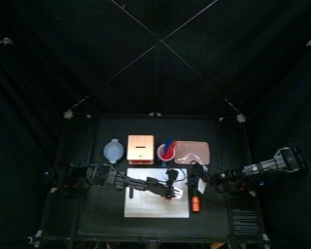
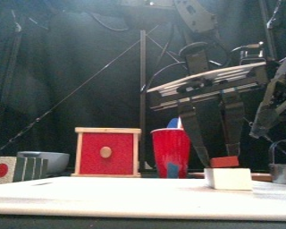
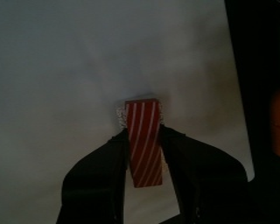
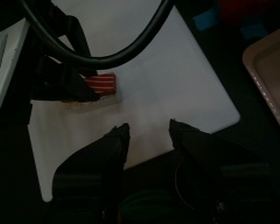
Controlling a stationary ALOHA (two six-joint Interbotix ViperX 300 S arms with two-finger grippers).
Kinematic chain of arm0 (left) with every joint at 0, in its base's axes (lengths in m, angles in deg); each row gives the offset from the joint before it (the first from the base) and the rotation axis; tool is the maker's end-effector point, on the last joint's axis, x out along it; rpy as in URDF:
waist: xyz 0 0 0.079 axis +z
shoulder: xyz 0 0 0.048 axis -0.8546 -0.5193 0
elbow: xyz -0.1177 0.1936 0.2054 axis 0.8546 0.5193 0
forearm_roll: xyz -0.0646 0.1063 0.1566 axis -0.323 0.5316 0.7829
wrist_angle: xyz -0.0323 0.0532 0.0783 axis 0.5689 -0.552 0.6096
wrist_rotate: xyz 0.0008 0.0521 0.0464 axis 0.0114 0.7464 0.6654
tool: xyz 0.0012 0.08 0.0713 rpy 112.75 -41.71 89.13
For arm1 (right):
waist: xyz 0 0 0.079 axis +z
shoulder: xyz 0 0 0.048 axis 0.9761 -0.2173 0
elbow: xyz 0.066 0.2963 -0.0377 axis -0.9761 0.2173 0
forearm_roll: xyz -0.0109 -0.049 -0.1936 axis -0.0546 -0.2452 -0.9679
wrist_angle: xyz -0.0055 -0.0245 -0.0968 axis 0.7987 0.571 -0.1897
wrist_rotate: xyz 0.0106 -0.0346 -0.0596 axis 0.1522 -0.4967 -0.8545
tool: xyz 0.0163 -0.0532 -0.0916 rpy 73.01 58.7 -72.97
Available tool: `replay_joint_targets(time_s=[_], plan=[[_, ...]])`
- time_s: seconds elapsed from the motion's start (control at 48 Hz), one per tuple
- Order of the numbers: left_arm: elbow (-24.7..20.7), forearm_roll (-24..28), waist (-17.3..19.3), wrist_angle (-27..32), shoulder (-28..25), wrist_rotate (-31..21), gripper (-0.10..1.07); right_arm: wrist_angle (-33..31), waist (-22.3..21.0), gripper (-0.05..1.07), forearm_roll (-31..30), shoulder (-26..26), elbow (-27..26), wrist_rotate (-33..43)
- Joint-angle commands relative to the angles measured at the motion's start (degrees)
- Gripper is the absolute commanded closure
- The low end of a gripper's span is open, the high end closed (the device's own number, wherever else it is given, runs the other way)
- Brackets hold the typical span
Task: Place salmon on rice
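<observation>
- Right now the left gripper (image 3: pixel 145 156) is gripping the salmon (image 3: pixel 145 140), a striped orange-red oblong piece, between its two black jaws, as the left wrist view is showing
- The salmon is sitting on top of a small white block of rice (image 2: pixel 232 178), which is resting on the white mat (image 2: pixel 110 195); in the front view the red piece (image 2: pixel 224 162) is showing just above the block, between the left gripper's fingers (image 2: pixel 231 125)
- In the left wrist view only a sliver of the rice (image 3: pixel 122 114) is peeking out beside the far end of the salmon, with the white mat (image 3: pixel 95 61) filling the background
- The right gripper (image 4: pixel 149 136) is hanging over the mat's edge with its jaws standing apart and nothing between them; in its wrist view the salmon (image 4: pixel 101 84) is lying ahead of it, held in the other arm's gripper
- From above, the left arm (image 1: pixel 120 180) is reaching in over the white mat (image 1: pixel 158 206) while the right arm (image 1: pixel 256 170) is coming in from the other side
- Behind the mat, a red cup (image 2: pixel 172 152) and a wooden box with a red face (image 2: pixel 107 152) are standing upright near each other, well apart from the rice
- A pinkish tray is lying at the back of the table (image 1: pixel 81 146), seen from above
</observation>
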Motion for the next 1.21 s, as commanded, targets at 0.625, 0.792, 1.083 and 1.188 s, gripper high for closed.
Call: replay_joint_targets(time_s=[0.625, 0.792, 1.083, 1.188], plan=[[2.4, 4.0, 0.1, 2.3, 4.2, -1.8, 0.29, 0.1, 0.2, 0.24, 0.9, 0.5, -0.2, 0.0], [2.2, 5.2, 0.1, 2.3, 4.7, -1.8, 0.22, 0.1, 0.2, 0.24, 1.0, 0.4, -0.1, 0.0], [1.5, 5.4, 0.1, 2.3, 5.3, -1.8, 0.11, 0.1, 0.3, 0.24, 1.0, 0.4, 0.1, 0.0], [1.6, 7.7, 0.1, 1.9, 6.2, 0.3, 0.11, 0.1, 0.3, 0.24, 0.8, 0.4, 0.1, 0.0]])
